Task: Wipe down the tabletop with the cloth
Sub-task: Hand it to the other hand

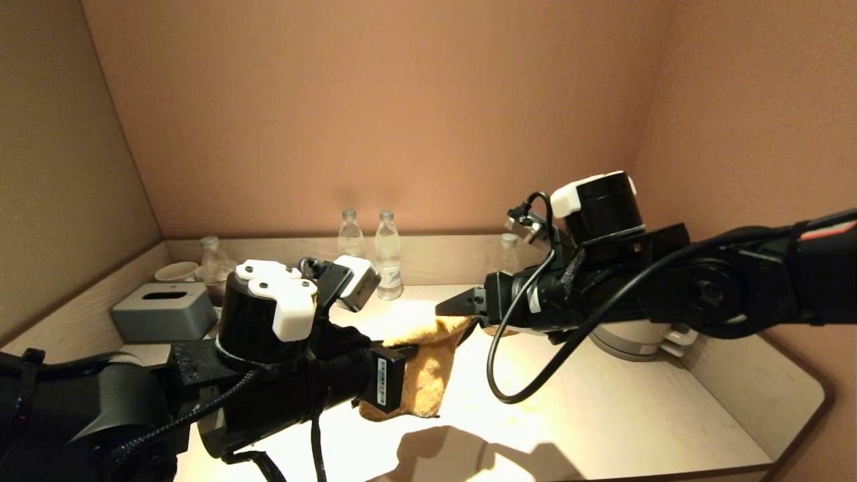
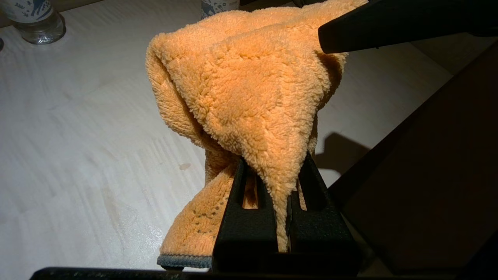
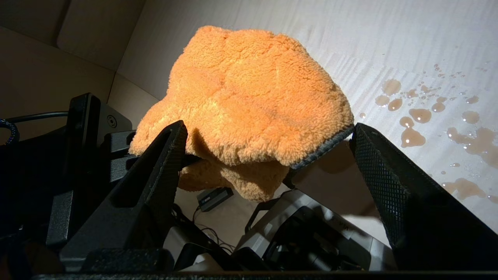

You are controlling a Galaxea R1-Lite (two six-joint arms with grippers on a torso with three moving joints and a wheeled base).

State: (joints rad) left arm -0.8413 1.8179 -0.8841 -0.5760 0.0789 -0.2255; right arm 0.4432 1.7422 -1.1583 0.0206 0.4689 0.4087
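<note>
Pinching the cloth (image 2: 249,101) aloft, the left gripper (image 2: 278,182) offers it. The right gripper (image 3: 268,155) waits spread wide around it. Next likely: clamp, then lower onto the spill (image 3: 424,120).

The cloth (image 2: 249,97) is fuzzy orange with a dark grey-blue edge. The tabletop (image 1: 602,415) is pale beige with a faint wood grain, and brownish droplets (image 3: 432,116) speckle it. Both arms are black with white caps; the left gripper (image 2: 272,202) and right gripper (image 3: 268,155) are textured black. At far left sits a blue-grey tissue box (image 1: 164,311). The far bottles (image 1: 387,254) are clear with pale labels. The walls are dusky pink.
</note>
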